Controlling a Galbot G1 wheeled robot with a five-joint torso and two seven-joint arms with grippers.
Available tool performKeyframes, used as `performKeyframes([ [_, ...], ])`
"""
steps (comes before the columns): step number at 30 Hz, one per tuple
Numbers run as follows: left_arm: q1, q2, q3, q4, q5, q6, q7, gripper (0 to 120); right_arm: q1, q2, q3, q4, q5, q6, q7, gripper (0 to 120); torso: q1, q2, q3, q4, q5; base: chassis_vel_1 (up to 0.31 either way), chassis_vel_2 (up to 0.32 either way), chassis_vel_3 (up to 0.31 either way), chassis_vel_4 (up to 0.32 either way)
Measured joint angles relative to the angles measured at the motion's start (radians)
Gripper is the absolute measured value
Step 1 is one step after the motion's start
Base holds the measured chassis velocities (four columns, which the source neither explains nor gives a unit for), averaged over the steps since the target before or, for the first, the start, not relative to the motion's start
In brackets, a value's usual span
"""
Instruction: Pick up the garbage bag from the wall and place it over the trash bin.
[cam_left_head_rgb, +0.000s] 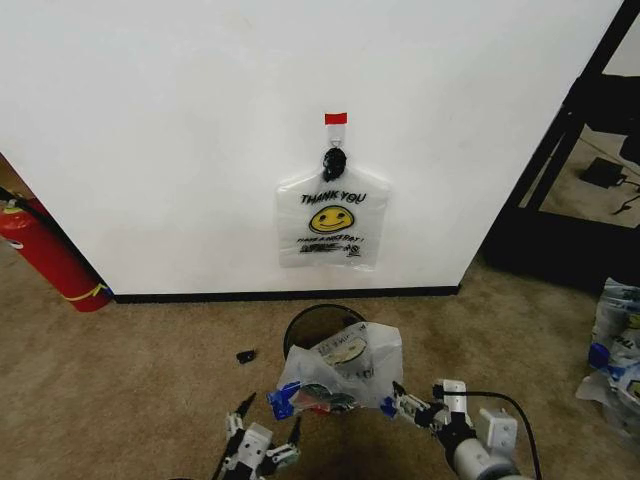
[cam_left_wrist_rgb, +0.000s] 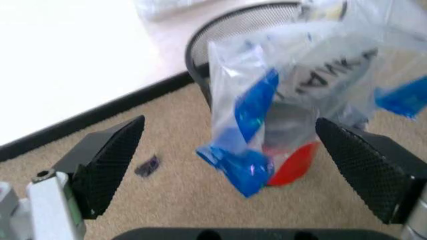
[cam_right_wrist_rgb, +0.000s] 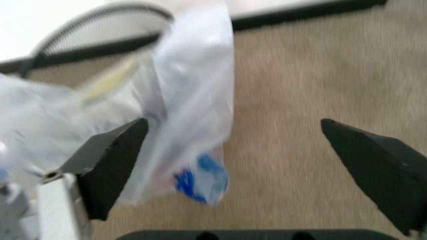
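Garbage bag (cam_left_head_rgb: 340, 368) draped over trash bin (cam_left_head_rgb: 312, 322) on carpet below the wall (cam_left_head_rgb: 200, 130); thin, light, slippery film, best pinched at blue-taped handles. Left tool (cam_left_head_rgb: 262, 427) and right tool (cam_left_head_rgb: 412, 403) both spread, empty.

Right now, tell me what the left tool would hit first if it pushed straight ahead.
Probably the blue-taped handle of the thin translucent white plastic bag draped on the round dark mesh bin; the open left tool faces it, depth unclear.
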Motion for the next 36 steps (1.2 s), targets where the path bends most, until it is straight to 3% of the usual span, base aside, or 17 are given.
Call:
performKeyframes([
  [5, -0.024, -0.010, -0.019, -0.007, -0.030, -0.021, 0.000, 100, 0.006, 0.014, -0.004, -0.021, -0.069, 0.118, -0.062, 100, 0.000, 0.000, 0.000, 0.0000, -0.0003, 0.000, 0.000, 0.000, 0.000],
  [9, -0.144, -0.044, -0.035, 0.008, -0.140, -0.041, -0.002, 100, 0.039, 0.038, 0.009, -0.099, -0.181, 0.323, -0.170, 100, 0.000, 0.000, 0.000, 0.0001, -0.0003, 0.000, 0.000, 0.000, 0.000],
  [11, -0.144, -0.044, -0.035, 0.008, -0.140, -0.041, -0.002, 100, 0.039, 0.038, 0.009, -0.099, -0.181, 0.323, -0.170, 100, 0.000, 0.000, 0.000, 0.0001, -0.0003, 0.000, 0.000, 0.000, 0.000],
  [12, -0.207, -0.050, -0.042, 0.010, -0.208, -0.038, -0.002, 100, 0.054, 0.046, 0.018, -0.124, -0.211, 0.396, -0.213, 100, 0.000, 0.000, 0.000, -0.0003, -0.0001, 0.000, 0.000, 0.000, 0.000],
  [14, -0.271, -0.045, -0.051, 0.010, -0.268, -0.026, 0.005, 100, 0.068, 0.054, 0.024, -0.132, -0.213, 0.434, -0.240, 100, 0.000, 0.000, 0.000, 0.0002, 0.0000, 0.000, 0.000, 0.000, 0.000],
  [17, -0.433, 0.016, -0.037, 0.024, -0.393, 0.026, 0.035, 100, 0.068, 0.068, 0.047, -0.120, -0.198, 0.456, -0.276, 100, 0.000, 0.000, 0.000, -0.0004, -0.0002, 0.000, 0.000, 0.000, 0.000],
  [20, -0.517, 0.074, -0.020, 0.034, -0.470, 0.079, 0.078, 100, 0.068, 0.068, 0.060, -0.110, -0.178, 0.457, -0.296, 100, 0.000, 0.000, 0.000, -0.0011, -0.0004, 0.000, 0.000, 0.000, 0.000],
  [22, -0.581, 0.128, -0.002, 0.048, -0.538, 0.126, 0.121, 100, 0.074, 0.062, 0.070, -0.095, -0.141, 0.454, -0.323, 100, 0.000, 0.000, 0.000, 0.0005, 0.0009, 0.000, 0.000, 0.000, 0.000],
  [25, -0.774, 0.208, 0.101, 0.127, -0.638, 0.199, 0.223, 100, 0.039, 0.065, 0.122, -0.062, -0.078, 0.457, -0.400, 100, 0.000, 0.000, 0.000, 0.0004, -0.0008, 0.000, 0.000, 0.000, 0.000],
  [27, -0.822, 0.217, 0.132, 0.149, -0.650, 0.206, 0.251, 100, 0.026, 0.068, 0.137, -0.052, -0.066, 0.458, -0.418, 100, 0.000, 0.000, 0.000, 0.0000, -0.0001, 0.000, 0.000, 0.000, 0.000],
  [29, -0.990, 0.236, 0.272, 0.229, -0.669, 0.200, 0.339, 100, -0.005, 0.078, 0.165, -0.023, -0.039, 0.457, -0.440, 100, 0.000, 0.000, 0.000, -0.0009, 0.0002, 0.000, 0.000, 0.000, 0.000],
  [32, -1.220, 0.211, 0.481, 0.323, -0.690, 0.215, 0.415, 100, -0.040, 0.092, 0.200, 0.020, -0.018, 0.453, -0.443, 100, 0.000, 0.000, 0.000, -0.0001, -0.0006, 0.000, 0.000, 0.000, 0.000],
  [33, -1.220, 0.211, 0.481, 0.323, -0.690, 0.215, 0.415, 100, -0.040, 0.092, 0.200, 0.020, -0.018, 0.453, -0.443, 100, 0.000, 0.000, 0.000, -0.0001, -0.0006, 0.000, 0.000, 0.000, 0.000],
  [36, -1.383, 0.144, 0.595, 0.405, -0.748, 0.294, 0.444, 100, -0.059, 0.102, 0.255, 0.057, 0.027, 0.444, -0.443, 100, 0.000, 0.000, 0.000, -0.0002, -0.0001, 0.000, 0.000, 0.000, 0.000],
])
